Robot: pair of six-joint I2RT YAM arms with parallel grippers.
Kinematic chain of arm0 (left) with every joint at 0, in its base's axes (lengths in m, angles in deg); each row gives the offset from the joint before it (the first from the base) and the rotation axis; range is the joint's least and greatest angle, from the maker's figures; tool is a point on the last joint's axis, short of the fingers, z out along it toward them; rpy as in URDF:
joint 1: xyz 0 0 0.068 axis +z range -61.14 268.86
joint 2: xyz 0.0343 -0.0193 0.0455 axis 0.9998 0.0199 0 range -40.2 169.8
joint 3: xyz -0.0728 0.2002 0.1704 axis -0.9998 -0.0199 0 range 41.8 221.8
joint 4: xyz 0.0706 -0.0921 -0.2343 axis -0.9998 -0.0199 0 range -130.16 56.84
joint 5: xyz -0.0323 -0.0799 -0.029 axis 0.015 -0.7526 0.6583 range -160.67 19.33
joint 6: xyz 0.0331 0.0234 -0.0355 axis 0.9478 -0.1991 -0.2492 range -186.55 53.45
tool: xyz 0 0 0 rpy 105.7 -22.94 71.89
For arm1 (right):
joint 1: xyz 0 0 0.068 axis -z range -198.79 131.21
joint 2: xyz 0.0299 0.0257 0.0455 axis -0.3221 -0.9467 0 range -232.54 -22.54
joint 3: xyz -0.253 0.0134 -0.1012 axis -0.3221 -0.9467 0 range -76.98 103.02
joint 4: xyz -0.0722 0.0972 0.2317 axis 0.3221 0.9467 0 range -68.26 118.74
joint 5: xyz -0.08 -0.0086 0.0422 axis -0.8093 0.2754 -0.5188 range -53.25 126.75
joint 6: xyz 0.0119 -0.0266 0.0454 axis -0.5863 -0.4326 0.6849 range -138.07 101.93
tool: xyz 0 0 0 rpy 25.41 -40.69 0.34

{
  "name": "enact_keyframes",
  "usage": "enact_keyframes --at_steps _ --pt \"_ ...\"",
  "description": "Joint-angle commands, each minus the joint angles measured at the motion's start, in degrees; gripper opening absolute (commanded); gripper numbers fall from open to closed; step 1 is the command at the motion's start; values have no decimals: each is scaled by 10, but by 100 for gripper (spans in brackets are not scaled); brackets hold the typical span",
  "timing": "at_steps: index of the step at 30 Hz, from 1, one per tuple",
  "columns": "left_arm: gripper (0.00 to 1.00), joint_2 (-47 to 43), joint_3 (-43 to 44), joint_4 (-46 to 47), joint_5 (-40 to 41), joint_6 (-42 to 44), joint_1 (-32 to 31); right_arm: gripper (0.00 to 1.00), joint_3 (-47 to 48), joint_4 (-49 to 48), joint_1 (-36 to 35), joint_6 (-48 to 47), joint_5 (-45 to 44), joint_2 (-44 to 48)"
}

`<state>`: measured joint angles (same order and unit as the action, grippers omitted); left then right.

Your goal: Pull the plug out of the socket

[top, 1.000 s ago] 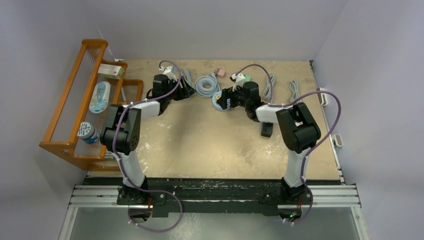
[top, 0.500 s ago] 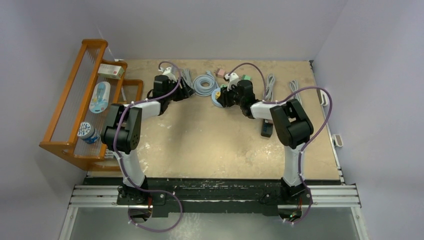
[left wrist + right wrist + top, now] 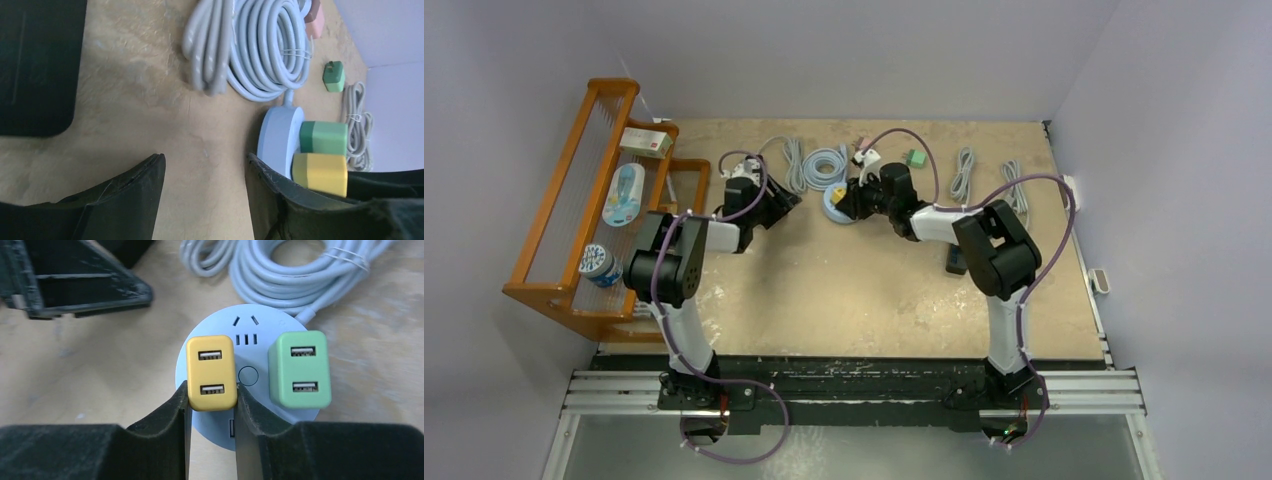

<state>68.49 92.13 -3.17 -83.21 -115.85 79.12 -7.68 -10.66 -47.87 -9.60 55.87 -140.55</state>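
A round pale blue socket (image 3: 248, 352) lies on the table with a yellow plug (image 3: 211, 371) and a green plug (image 3: 299, 369) standing in it. My right gripper (image 3: 211, 388) is shut on the yellow plug, one finger against each side. In the top view the socket (image 3: 834, 205) sits mid-table at the back, with the right gripper (image 3: 854, 199) just to its right. My left gripper (image 3: 202, 167) hangs open over bare table just left of the socket (image 3: 278, 134), holding nothing. Its right finger stands close beside the socket's rim.
The socket's coiled grey cable (image 3: 826, 163) lies behind it. A loose green plug (image 3: 915, 157), a pink plug (image 3: 861, 147) and two bundled cables (image 3: 964, 172) (image 3: 1014, 185) lie at the back right. A black block (image 3: 957, 260) sits under the right arm. A wooden rack (image 3: 574, 200) borders the left.
My right gripper has closed on the yellow plug and shifted left, the socket sliding left with it. The left gripper has drawn back from the cables toward the near left.
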Motion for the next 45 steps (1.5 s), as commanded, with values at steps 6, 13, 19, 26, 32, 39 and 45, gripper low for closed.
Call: enact_keyframes --at_steps 6,13,19,26,32,39,45 --pt "60 -89 -140 214 7 -141 2 0 29 -115 -40 97 187 27" --pt "60 -66 -169 323 -8 -204 2 0 39 -122 -58 111 224 15" --pt "61 -62 -177 335 -28 -223 2 0 40 -120 -67 111 235 15" --pt "61 -96 -185 188 28 -170 -25 0 46 -116 -79 112 245 14" --pt "61 -118 -242 157 81 -199 -29 0 44 -109 -80 103 241 16" --pt "61 -150 -272 152 97 -215 -66 0 31 -121 -88 105 243 18" --pt "21 -159 -262 142 115 -223 -67 0 -3 -139 -107 108 228 32"
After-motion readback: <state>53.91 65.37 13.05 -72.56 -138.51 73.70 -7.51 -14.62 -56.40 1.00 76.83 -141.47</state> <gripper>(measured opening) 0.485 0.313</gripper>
